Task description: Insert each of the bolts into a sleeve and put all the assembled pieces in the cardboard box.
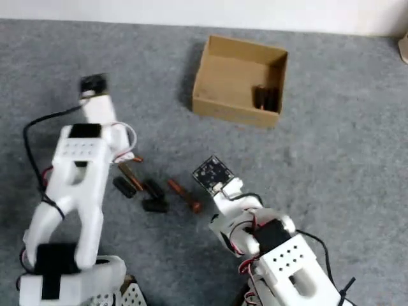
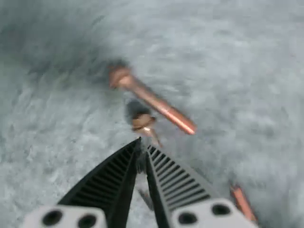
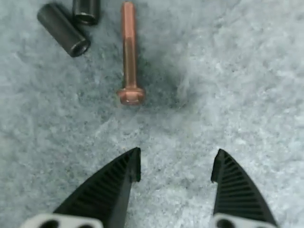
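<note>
My left gripper [image 2: 142,142] hangs over the carpet with its fingers shut and empty, and a copper bolt [image 2: 141,122] lies on the carpet past their tips. A second copper bolt [image 2: 152,99] lies on the carpet just beyond it. In the high view the left gripper [image 1: 124,159] is beside three black sleeves [image 1: 153,191]. My right gripper [image 3: 176,166] is open and holds nothing. It sits a short way from the head of another copper bolt [image 3: 129,52] [image 1: 185,194], with two sleeves [image 3: 64,35] past it.
The cardboard box [image 1: 220,105] stands at the back centre with dark pieces [image 1: 266,97] in its right corner. Grey carpet covers the table. Another copper bolt end [image 2: 242,202] shows beside the left fingers.
</note>
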Robot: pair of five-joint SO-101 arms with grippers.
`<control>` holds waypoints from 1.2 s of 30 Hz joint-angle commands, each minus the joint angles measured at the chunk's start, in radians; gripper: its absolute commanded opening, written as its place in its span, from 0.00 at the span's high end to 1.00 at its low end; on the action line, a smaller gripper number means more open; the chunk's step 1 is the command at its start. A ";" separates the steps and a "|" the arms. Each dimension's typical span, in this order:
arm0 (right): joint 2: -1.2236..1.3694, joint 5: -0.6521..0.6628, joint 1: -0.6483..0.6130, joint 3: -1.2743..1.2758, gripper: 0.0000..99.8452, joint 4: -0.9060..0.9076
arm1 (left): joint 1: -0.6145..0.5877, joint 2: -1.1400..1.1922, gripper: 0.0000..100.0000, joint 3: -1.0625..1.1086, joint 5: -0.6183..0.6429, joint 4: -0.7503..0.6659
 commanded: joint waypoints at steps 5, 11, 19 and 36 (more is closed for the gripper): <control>-0.008 0.000 -0.012 0.008 0.78 -0.036 | -0.008 0.064 0.99 -0.053 0.031 -0.041; -0.008 0.000 -0.012 0.010 0.78 -0.038 | 0.087 0.061 0.94 -0.130 -0.040 0.157; -0.008 0.000 -0.007 0.015 0.78 -0.071 | 0.326 0.068 0.92 -0.116 -0.034 0.265; -0.008 0.000 0.015 0.015 0.78 -0.074 | 0.366 0.070 0.92 -0.039 0.241 0.307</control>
